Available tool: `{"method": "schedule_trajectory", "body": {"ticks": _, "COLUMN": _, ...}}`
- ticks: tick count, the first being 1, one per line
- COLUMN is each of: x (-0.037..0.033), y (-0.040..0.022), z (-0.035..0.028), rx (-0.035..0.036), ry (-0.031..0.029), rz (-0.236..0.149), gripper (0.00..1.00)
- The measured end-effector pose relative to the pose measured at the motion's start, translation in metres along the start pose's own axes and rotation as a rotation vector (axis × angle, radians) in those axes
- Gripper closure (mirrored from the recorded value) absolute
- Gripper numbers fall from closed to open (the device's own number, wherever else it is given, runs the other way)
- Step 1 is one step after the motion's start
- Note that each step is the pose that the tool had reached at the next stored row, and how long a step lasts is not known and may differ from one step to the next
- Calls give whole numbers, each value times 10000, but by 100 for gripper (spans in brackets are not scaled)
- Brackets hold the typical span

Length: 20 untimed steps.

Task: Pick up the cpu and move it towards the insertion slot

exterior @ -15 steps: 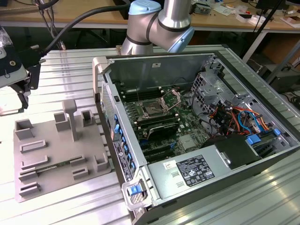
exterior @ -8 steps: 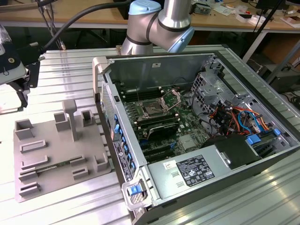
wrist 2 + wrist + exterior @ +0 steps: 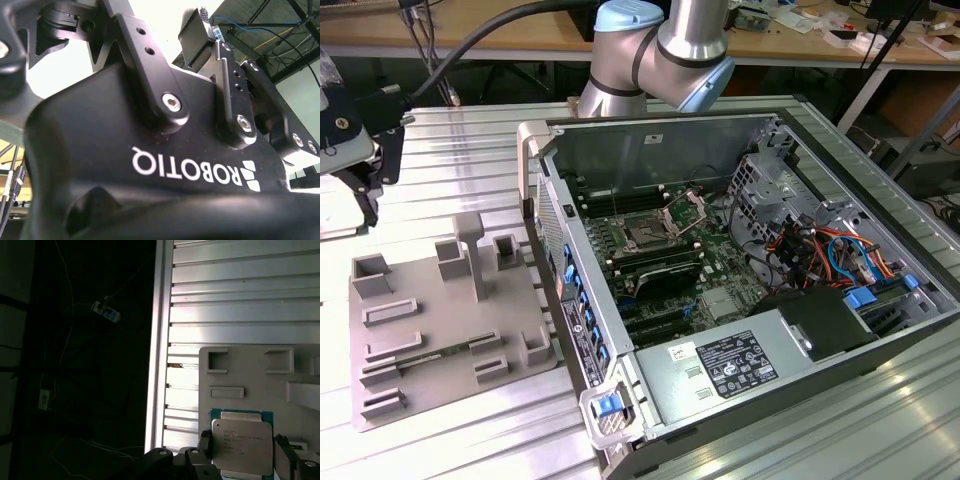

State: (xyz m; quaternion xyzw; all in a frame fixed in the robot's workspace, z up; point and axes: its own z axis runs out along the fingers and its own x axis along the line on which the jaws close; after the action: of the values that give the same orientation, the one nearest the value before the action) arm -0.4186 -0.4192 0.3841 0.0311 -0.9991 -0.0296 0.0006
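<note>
While the fingers (image 3: 205,441) pinch the cpu (image 3: 242,447) by two side edges, it hangs over the grey tray (image 3: 250,377), well apart from the insertion slot (image 3: 645,235). It looks light, stiff and easy to hurt, so hold edges only.

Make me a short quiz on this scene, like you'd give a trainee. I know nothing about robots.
1. True or false: in the first wrist view, the cpu sits between the fingers of the tool.
2. What lies behind the cpu in that view? A) a grey tray B) a wooden bench C) a blue cloth
3. Fill in: in the exterior view, the insertion slot lies inside an open computer ____.

Key: 1 true; 2 A; 3 case.
</note>
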Motion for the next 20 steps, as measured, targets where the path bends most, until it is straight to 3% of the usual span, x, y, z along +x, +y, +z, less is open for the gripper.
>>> {"method": "schedule_trajectory", "body": {"ticks": 3, "x": 0, "y": 6, "z": -96, "rx": -1, "ry": -1, "rz": 0, "gripper": 45}}
{"method": "schedule_trajectory", "body": {"ticks": 20, "x": 0, "y": 11, "z": -189, "rx": -1, "ry": 0, "rz": 0, "gripper": 45}}
